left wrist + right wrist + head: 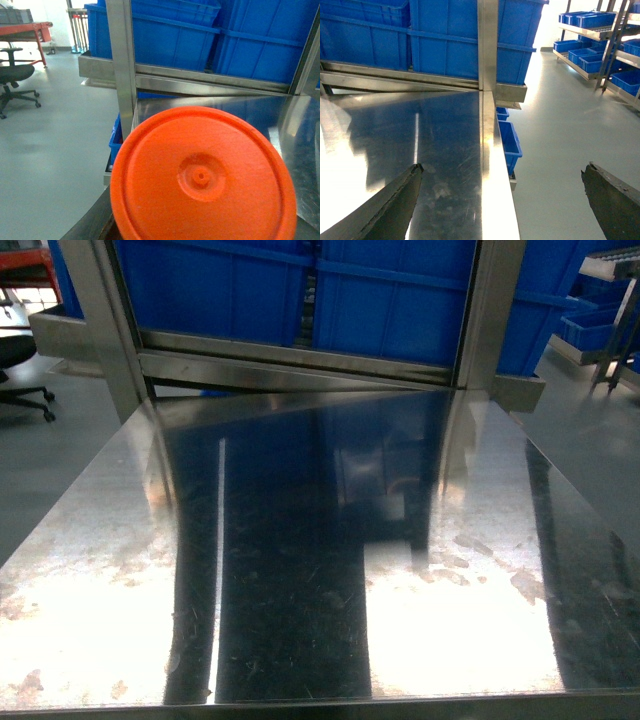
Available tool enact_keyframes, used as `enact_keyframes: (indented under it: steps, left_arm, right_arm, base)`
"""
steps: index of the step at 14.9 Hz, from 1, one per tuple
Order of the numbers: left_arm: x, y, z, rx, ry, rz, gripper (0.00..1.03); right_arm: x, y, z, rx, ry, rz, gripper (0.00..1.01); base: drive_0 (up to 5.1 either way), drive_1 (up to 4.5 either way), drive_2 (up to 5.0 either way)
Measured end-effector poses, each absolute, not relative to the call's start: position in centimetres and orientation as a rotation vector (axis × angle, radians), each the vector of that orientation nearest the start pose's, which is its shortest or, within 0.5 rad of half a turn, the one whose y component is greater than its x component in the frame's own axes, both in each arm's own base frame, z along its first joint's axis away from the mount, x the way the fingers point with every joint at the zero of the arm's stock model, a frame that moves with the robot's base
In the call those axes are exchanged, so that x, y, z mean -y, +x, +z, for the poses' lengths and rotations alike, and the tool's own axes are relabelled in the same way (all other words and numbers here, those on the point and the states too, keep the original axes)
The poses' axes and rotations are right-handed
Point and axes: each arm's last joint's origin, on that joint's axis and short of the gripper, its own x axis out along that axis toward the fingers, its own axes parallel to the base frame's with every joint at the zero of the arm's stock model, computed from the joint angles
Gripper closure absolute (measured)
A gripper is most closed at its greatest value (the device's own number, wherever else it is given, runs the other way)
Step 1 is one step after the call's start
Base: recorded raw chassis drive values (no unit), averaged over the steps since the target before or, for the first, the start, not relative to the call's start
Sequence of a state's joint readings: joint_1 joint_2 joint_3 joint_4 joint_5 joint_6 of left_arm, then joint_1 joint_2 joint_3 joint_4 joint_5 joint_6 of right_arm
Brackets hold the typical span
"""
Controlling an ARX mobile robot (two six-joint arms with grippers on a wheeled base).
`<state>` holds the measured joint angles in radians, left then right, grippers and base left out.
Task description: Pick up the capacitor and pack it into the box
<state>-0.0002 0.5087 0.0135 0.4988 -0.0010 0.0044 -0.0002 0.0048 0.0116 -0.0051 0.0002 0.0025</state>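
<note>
The right tool (pixel 502 200) hangs with its two dark fingers (pixel 395 200) spread wide and nothing between them; one finger sits over the steel table (pixel 445 130), the other out past the table's edge over the grey floor (pixel 560 150). Ahead of it a steel upright (pixel 487 45) rises from the table's far corner, and behind that stand large blue bins (pixel 445 40). Below the table edge beside it smaller blue trays (pixel 510 142) show, and farther off to that side are racks with more blue bins.

The left tool itself cannot be made out: its wrist view is filled by a round orange disc (pixel 202 177) with a raised hub (the capacitor, very close to the lens), but it is most likely gripping that disc. Beyond the disc lie the same table, frame and bins, with an office chair (pixel 15 80) well off on the floor.

From the head view the table (pixel 320 570) carries no capacitor and no pink box; the capacitor appears only in the left wrist view, the box in none.

As I judge it, the capacitor is already picked and held in the left tool. The next move calls for bringing the held capacitor to the box, probably by turning or driving the base, before either arm reaches.
</note>
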Motion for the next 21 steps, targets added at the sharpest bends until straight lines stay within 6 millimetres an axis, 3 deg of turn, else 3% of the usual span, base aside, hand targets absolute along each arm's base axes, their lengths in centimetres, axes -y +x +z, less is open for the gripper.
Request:
enact_keyframes:
  steps: [15, 21]
  left_arm:
    - [0.0, 9.8, 16.5, -0.026, 0.004, 0.001, 0.59]
    - [0.0, 9.8, 16.7, -0.003, 0.004, 0.000, 0.59]
  right_arm:
    - [0.0, 9.7, 16.7, 0.002, 0.002, -0.001, 0.03]
    - [0.0, 9.7, 16.7, 0.002, 0.002, 0.000, 0.03]
  base:
    - [0.0, 0.00, 0.0]
    - [0.0, 0.00, 0.0]
